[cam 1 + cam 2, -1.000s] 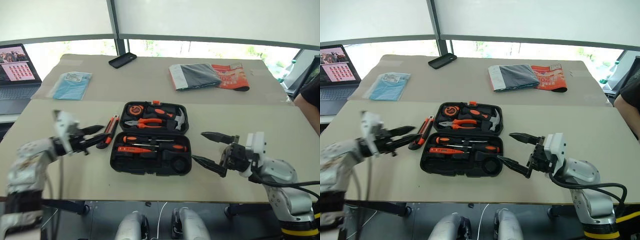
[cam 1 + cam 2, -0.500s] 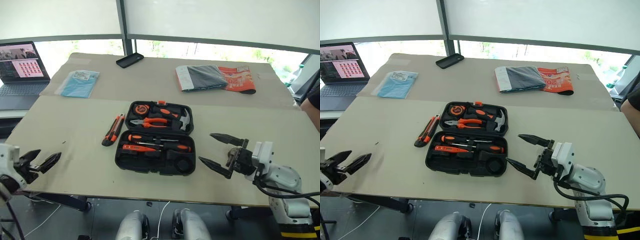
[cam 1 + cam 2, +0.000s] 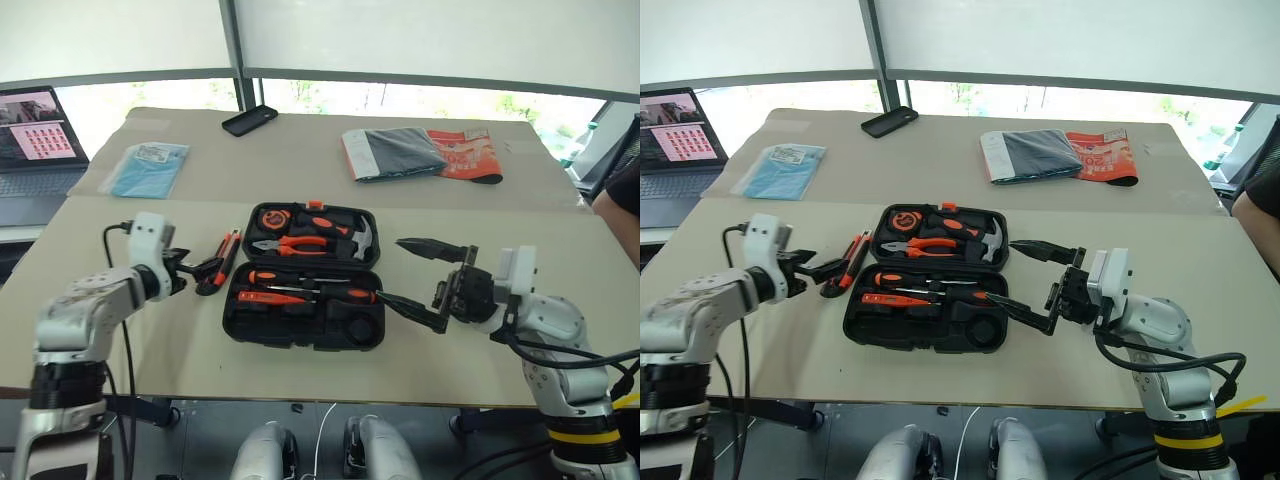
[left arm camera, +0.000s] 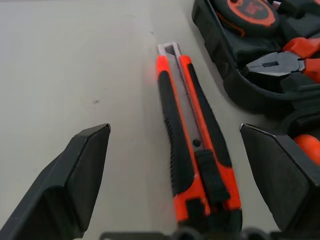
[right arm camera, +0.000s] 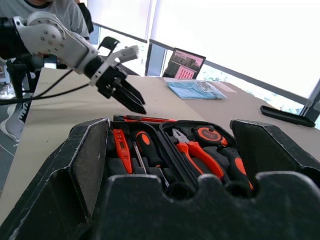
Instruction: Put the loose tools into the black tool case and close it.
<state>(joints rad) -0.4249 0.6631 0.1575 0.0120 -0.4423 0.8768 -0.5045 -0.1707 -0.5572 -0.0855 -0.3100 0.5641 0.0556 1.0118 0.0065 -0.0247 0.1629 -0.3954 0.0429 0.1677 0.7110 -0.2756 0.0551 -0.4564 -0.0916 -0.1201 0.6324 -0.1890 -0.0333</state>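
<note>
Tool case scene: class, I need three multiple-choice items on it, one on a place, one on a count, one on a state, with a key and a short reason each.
1. Where does the utility knife lie?
A. on the table beside the tool case, on the robot's left
B. inside the case's lid
C. on the laptop

2. How many orange-handled pliers sit in the case?
A. none
B. one
C. three

3. In what state is the tool case?
A. shut and latched
B. open, lying flat
C. standing on edge

Key:
1 A: the knife rests on the bare table between the left end effector and the case.
2 B: a single pair shows in the far half, next to the hammer.
3 B: both halves lie spread with their tools showing, in front of the open right end effector.
</note>
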